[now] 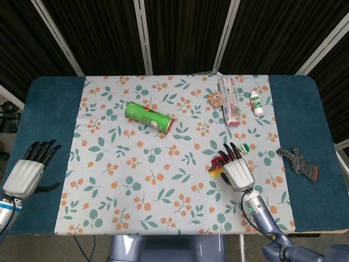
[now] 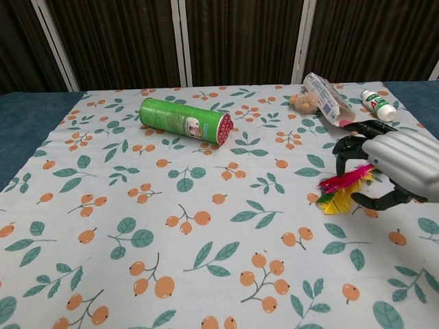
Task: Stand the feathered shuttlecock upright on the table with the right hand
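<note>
The feathered shuttlecock [image 1: 218,163] lies on its side on the floral cloth at the right front, its red and yellow feathers [image 2: 343,188] pointing left. Its green and white base [image 1: 245,147] peeks out beyond my right hand's fingertips in the head view and is hidden in the chest view. My right hand [image 1: 235,172] [image 2: 392,164] hovers palm down over it. The fingers [image 2: 350,147] arch above the feathers and the thumb reaches in beneath, without a clear grip. My left hand [image 1: 27,172] hovers with fingers spread at the table's left front corner, holding nothing.
A green tube can [image 1: 149,117] [image 2: 185,120] lies on its side left of centre. At the far right sit a toothpaste box [image 1: 229,101] [image 2: 324,98], a small brown plush [image 1: 214,99] and a white bottle [image 1: 256,103] [image 2: 376,103]. A grey glove [image 1: 297,162] lies on the blue cloth at right.
</note>
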You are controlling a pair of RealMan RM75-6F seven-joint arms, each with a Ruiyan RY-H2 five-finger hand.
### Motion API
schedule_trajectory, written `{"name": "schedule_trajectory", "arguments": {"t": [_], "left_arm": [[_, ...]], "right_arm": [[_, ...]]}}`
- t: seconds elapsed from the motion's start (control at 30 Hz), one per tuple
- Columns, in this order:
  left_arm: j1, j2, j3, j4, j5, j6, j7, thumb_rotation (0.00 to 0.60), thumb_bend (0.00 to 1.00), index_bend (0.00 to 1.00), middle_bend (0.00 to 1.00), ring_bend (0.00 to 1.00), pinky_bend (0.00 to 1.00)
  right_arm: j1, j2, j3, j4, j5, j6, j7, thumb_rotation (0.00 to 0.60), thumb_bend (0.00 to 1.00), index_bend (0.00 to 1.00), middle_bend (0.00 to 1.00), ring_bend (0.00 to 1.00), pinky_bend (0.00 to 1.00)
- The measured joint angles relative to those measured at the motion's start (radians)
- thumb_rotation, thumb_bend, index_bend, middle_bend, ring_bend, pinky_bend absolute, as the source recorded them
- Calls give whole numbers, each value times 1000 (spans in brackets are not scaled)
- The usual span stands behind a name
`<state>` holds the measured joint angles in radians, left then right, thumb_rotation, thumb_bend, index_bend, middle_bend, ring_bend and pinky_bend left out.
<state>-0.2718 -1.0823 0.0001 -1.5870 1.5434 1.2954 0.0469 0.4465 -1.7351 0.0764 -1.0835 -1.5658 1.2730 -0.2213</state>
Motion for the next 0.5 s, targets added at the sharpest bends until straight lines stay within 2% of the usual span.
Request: {"name": "schedule_trajectory", "arguments": {"t": [0.5], "left_arm": [[-1, 0, 0, -1, -1, -1, -2, 532, 175, 73, 0, 0, 0]], "right_arm": [[8, -87, 16, 118, 11, 26, 56, 600, 253, 510, 261, 0, 0]]}}
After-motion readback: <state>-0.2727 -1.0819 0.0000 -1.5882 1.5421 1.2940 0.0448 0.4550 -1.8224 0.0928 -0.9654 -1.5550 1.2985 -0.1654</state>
